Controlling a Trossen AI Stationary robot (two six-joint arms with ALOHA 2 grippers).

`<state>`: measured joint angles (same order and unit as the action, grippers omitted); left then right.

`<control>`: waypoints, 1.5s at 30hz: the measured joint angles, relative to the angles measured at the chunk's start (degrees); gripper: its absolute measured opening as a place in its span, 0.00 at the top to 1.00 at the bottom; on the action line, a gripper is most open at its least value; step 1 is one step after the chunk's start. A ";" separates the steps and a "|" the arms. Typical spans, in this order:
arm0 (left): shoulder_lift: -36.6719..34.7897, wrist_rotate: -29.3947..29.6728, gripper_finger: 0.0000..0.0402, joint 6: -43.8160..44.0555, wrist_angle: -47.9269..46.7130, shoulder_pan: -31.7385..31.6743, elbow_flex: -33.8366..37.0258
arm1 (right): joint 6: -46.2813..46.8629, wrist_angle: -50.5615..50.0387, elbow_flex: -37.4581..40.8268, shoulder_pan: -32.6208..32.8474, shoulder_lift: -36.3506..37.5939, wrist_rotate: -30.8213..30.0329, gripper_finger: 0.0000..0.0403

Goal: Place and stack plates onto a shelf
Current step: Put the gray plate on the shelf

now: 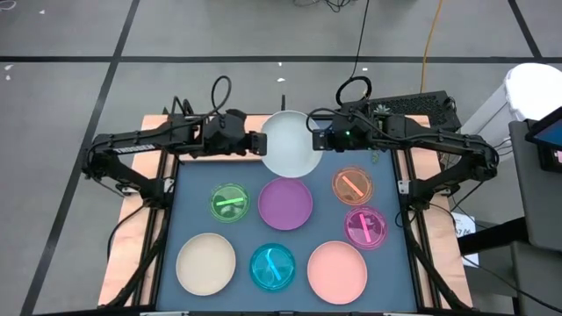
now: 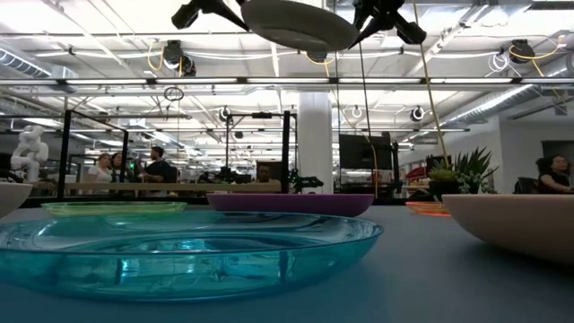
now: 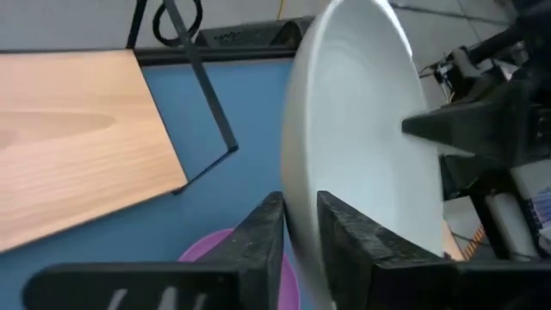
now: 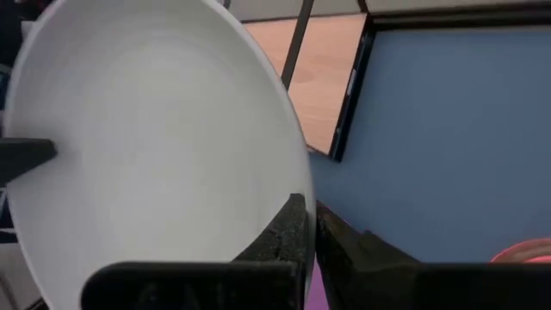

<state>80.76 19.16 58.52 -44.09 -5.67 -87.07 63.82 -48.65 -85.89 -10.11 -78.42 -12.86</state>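
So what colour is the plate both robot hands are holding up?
White, maybe faintly bluish: the plate shows best in the high view.

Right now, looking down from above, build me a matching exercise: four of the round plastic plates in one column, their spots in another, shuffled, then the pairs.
Plates:
1. pale white large round plastic plate
2. cream large round plastic plate
3. purple large round plastic plate
4. salmon pink large round plastic plate

Places:
A. near-right of the table
B. table centre
C. held up between both tools
D. near-left of the table

Pairs: 1-C, 2-D, 3-B, 4-A
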 joint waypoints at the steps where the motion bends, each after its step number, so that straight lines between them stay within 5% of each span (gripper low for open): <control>1: -0.08 0.43 0.86 -0.04 0.15 -0.03 0.00 | -0.09 0.00 0.00 0.00 -0.06 0.06 0.99; 6: 0.03 0.98 0.94 -0.94 -0.07 -0.04 0.09 | -0.07 1.25 -0.04 0.24 -0.02 -0.46 0.90; 21: -0.02 -1.90 0.96 -0.36 -0.35 -0.82 0.09 | -1.69 2.64 -0.11 -0.04 -0.10 -0.41 0.42; 33: -1.35 -6.50 0.96 -1.84 -0.59 -5.04 0.09 | -4.46 1.47 -0.09 -2.59 -0.11 0.21 0.26; 45: -1.74 -8.16 0.96 -1.79 -1.28 -6.58 0.14 | -7.13 7.08 0.02 -7.68 -0.15 10.91 0.13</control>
<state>79.02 11.00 56.73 -45.37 -12.26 -86.93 56.69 -41.57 -85.86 -17.78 -78.56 -1.95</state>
